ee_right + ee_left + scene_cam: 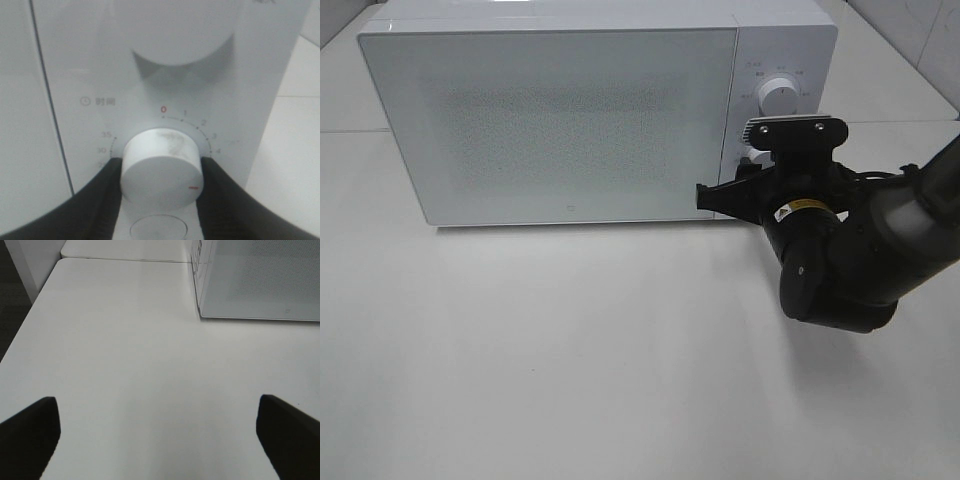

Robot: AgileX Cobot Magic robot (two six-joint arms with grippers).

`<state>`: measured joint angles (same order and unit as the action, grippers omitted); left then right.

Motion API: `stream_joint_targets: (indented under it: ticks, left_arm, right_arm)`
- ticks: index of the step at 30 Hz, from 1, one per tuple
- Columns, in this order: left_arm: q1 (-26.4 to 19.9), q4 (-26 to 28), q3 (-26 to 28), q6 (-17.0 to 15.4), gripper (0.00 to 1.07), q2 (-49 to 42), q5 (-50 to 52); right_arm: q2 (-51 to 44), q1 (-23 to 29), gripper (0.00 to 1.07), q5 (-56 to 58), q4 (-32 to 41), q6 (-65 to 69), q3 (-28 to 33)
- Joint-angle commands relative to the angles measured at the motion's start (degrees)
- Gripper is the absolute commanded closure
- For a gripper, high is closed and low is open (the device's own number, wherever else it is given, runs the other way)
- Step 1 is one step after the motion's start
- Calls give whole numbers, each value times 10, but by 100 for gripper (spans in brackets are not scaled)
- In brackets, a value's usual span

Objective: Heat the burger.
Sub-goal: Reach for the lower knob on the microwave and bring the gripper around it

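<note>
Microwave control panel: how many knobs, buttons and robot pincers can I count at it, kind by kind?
Round knobs: 2, the upper knob and the lower timer knob
Buttons: 1, the oval button
Pincers: 1, the right pincer, closed on the lower timer knob
Total: 4

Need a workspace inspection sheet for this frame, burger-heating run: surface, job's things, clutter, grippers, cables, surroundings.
Surface: white table, no spills seen.
Job's things: burger not in view; white microwave has its door shut, and the frosted panel hides the inside.
Clutter: nothing seen.
Grippers: right gripper closed on the timer knob, one finger on each side; left gripper open above the table, holding nothing.
Cables: thin lead by the right arm's wrist, off the table.
Surroundings: pale tiles beyond the table; dark floor beside it.
</note>
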<state>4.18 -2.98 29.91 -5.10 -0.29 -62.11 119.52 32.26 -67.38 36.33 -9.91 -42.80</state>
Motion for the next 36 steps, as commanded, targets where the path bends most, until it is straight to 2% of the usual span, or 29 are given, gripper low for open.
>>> stream_joint_targets:
  ticks: [1, 2, 3, 5, 8, 10, 13, 15, 21, 36]
  left_arm:
    - [-1, 2, -2, -2, 6, -9, 7]
    - [-1, 2, -2, -2, 6, -9, 7]
    - [-1, 2, -2, -2, 6, -9, 7]
    - [-1, 2, -2, -2, 6, -9, 7]
    - [-1, 2, -2, -2, 6, -9, 7]
    - [-1, 2, -2, -2, 6, -9, 7]
    - [-1, 2, -2, -2, 6, -9, 7]
    - [-1, 2, -2, -2, 6, -9, 7]
    - [-1, 2, -2, -2, 6, -9, 7]
    - [-1, 2, -2, -2, 6, -9, 7]
  right_arm:
    - [-2, -10, 105, -148, -18, 139, -14]
    - [-2, -10, 105, -148, -16, 241, -14]
    - [-2, -10, 105, -148, -16, 241, -14]
    - [-2, -10, 105, -148, -15, 394, -14]
    - [-2, -10, 105, -148, -14, 439, -14]
    - [-2, -10, 105, -148, -1, 662, -14]
    - [-2, -10, 105, -148, -1, 703, -14]
    - [-2, -10, 105, -148, 19, 803, -14]
    - [-2, -10, 105, -148, 46, 838, -14]
    - [-2, -10, 102, -148, 45, 835, -14]
